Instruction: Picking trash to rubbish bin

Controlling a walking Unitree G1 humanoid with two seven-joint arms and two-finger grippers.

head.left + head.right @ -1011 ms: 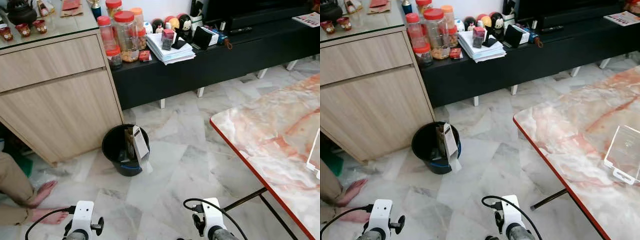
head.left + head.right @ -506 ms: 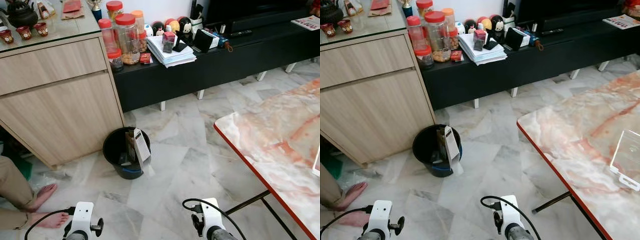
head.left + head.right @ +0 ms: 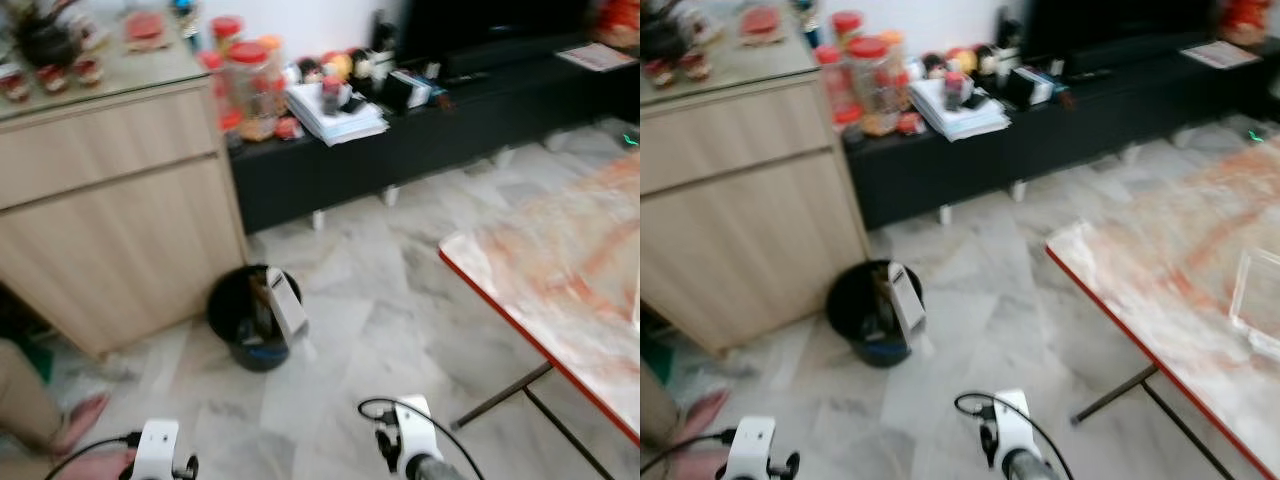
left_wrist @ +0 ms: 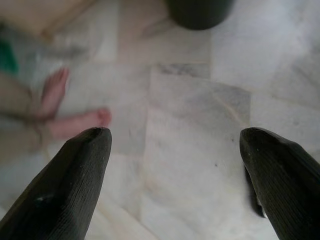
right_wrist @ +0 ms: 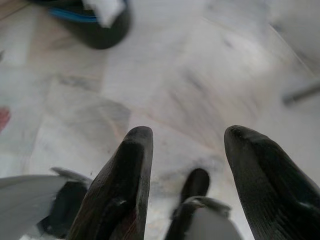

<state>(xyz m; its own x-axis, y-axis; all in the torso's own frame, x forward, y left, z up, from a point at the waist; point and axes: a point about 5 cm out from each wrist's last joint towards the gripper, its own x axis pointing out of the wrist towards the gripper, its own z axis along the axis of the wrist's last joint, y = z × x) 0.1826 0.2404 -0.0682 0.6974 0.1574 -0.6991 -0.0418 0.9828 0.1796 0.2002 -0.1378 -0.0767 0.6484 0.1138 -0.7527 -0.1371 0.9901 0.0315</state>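
On pale veined marble floor [image 3: 400, 330], a round black bin [image 3: 252, 316] holds cardboard; both grippers [image 4: 175, 180] [image 5: 187, 175] hang spread, empty.

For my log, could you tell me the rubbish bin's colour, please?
Black, clearest in the left eye view: rubbish bin.

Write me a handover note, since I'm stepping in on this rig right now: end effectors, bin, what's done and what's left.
Left end effector: open, holding nothing, low over the marble floor, with a person's bare feet near it.
Right end effector: open, holding nothing, also low over the floor.
Black rubbish bin: on the floor ahead, beside the wooden cabinet; trash already in it, a white card sticking up over the rim.
Marble-top table: to the right, with a clear plastic package on it.
Done: some trash binned.
Left: the head views are blurred, so look for more trash once they steady.
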